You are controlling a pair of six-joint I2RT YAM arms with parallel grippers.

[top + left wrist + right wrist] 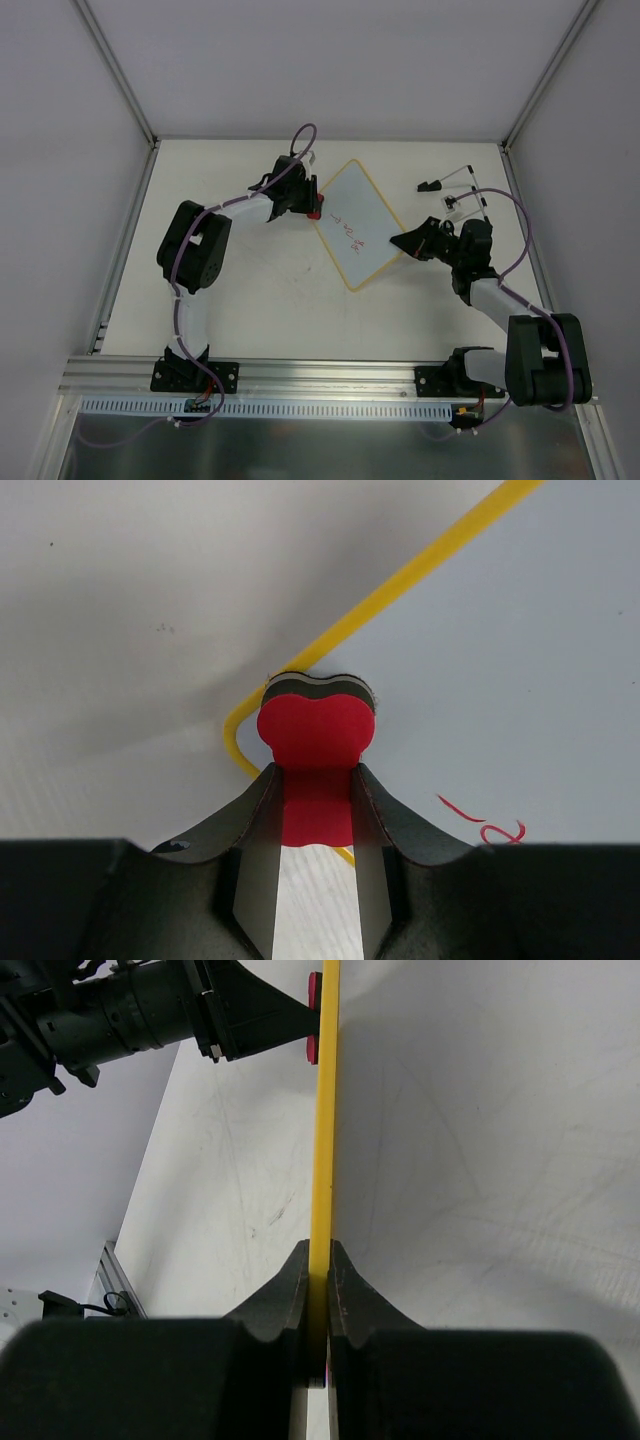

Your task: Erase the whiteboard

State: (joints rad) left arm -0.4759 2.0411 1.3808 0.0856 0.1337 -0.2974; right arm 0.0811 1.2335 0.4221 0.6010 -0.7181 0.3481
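Observation:
The whiteboard (358,220), pale with a yellow frame, lies turned like a diamond at the table's middle, with red handwriting (348,235) on it. My left gripper (311,205) is shut on the red bone-shaped eraser (316,748), whose head sits at the board's left corner (238,742), next to red marks (495,827). My right gripper (398,241) is shut on the board's right edge; in the right wrist view the yellow frame (325,1120) runs edge-on between my fingers (287,1290). The eraser (314,1018) shows at its far end.
Black clips (430,185) and thin wire parts (462,190) lie at the table's back right. An aluminium rail (300,375) runs along the near edge, and grey walls close in the table's sides and back.

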